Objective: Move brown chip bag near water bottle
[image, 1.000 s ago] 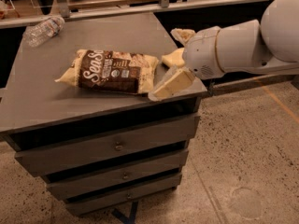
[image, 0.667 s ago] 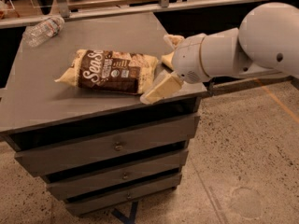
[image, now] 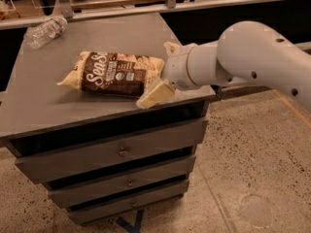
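The brown chip bag (image: 114, 74) lies flat on the grey cabinet top (image: 39, 106), near its middle, with its dark centre and white lettering facing up. The water bottle (image: 46, 31) lies on its side at the far left corner of the top, well apart from the bag. My gripper (image: 163, 72) is at the bag's right end, open. One cream finger (image: 155, 93) is at the front of the bag's end and the other (image: 170, 47) is behind it. The bag's right end sits between them. The white arm reaches in from the right.
The cabinet has three drawers (image: 121, 152) facing me, and its front edge is close below the bag. A rail and shelf (image: 170, 4) run behind the cabinet. Speckled floor (image: 252, 169) lies to the right, with blue tape (image: 131, 222) at the base.
My arm has moved left toward the bag. The front finger has slid further along the bag's right end. The bag and the bottle have not moved.
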